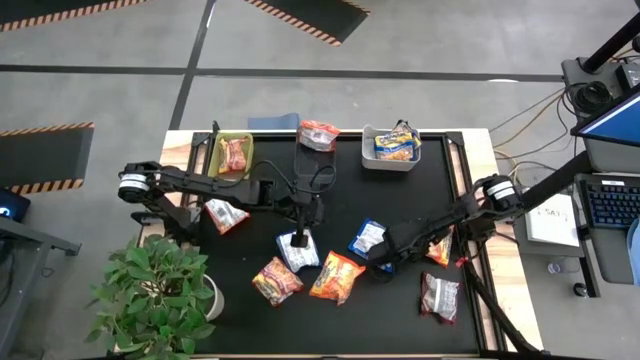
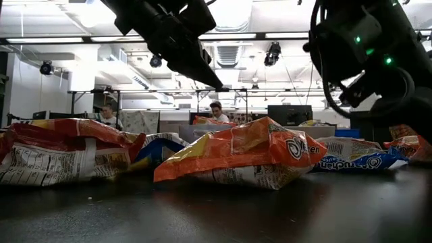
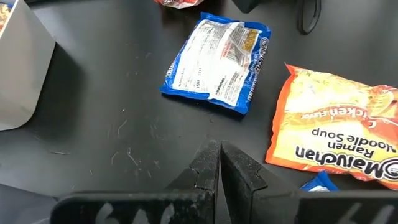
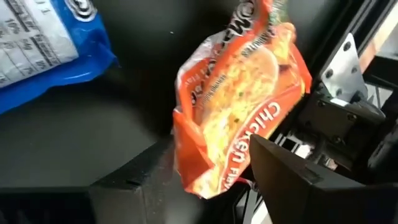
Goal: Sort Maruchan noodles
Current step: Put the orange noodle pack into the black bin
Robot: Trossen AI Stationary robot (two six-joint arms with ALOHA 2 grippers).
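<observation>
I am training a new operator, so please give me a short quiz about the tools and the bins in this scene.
1. True or false: the left tool stands open.
2. What lies in the white plastic bin? A) orange packets B) blue-and-yellow crinkly plastic noodle packets C) nothing
3. Fill in: the right tool grips a crinkly plastic noodle packet coloured ____.
Key: 1 false; 2 B; 3 orange.

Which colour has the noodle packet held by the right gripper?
Orange packet, clearest in the right wrist view.
</observation>
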